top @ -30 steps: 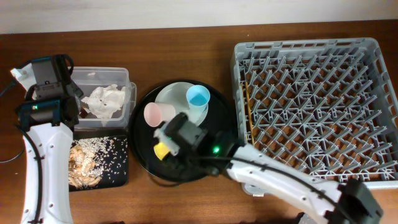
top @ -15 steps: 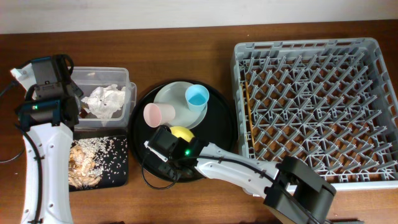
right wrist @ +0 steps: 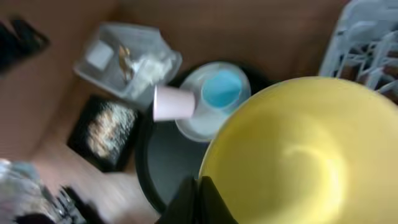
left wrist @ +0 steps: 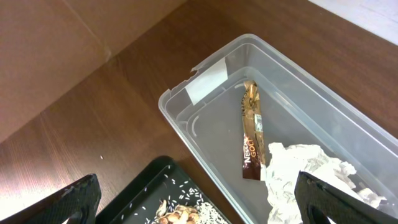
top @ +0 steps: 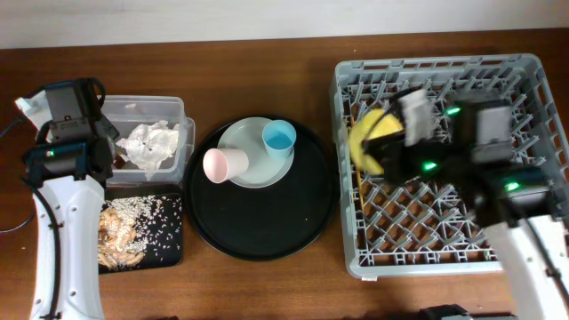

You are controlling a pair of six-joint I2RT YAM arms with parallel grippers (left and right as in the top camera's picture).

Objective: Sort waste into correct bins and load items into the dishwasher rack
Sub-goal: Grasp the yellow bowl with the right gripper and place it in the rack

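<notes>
Over the dishwasher rack (top: 533,67), the right gripper (right wrist: 198,198) clamps the yellow bowl (top: 372,142) by its rim: loading step. Next, seat the bowl between pegs (top: 462,191), then release. Left gripper (left wrist: 208,202) hangs spread, empty.

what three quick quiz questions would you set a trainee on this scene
1. True or false: the right gripper holds the yellow bowl over the dishwasher rack.
2. Which cup lies on its side? A: pink cup. B: light-blue cup.
3. Fill in: the gold-brown wrapper lies in the ____.
Key: 1 true; 2 A; 3 clear tub.
</notes>
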